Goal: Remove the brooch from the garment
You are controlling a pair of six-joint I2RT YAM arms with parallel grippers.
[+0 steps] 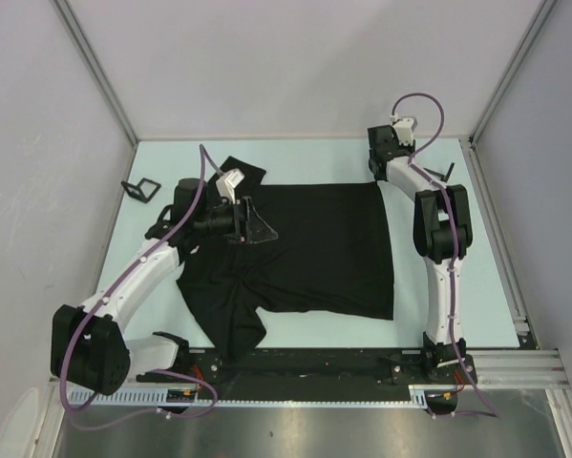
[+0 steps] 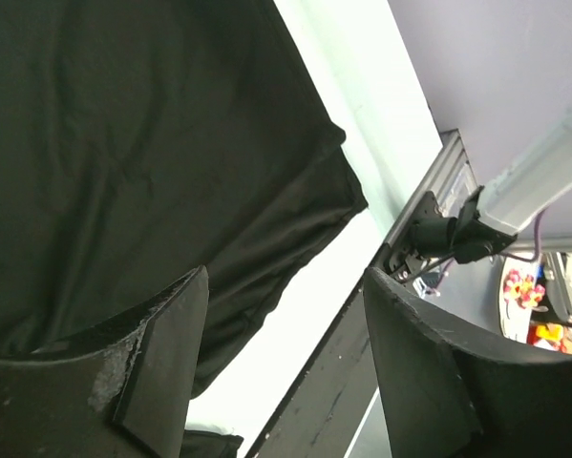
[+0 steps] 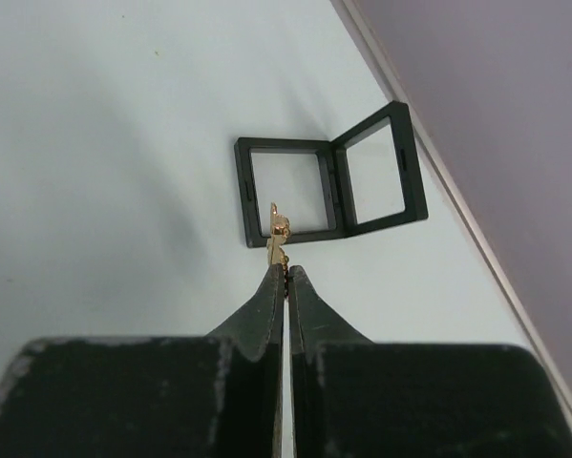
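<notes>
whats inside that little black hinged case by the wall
Both halves of the case show only pale table through their windows. The gold brooch, pinched in the shut right gripper, covers a bit of the near rim, so that spot is hidden.

Black garment (image 1: 324, 248) on pale table (image 1: 295, 157)

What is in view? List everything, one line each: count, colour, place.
Table: one, pale green, under everything.
T-shirt: one, black, spread flat across its middle.
Brooch: one, gold, pinched in the right hand, off the T-shirt.
Hinged frame case: one, black, open, lying just beyond the brooch.
Second frame: one, black, far left of the table.
Arms: two, white with black joints; left, right.
Left hand: one, black, open over the T-shirt.
Right hand: one, black, shut on the brooch.
</notes>
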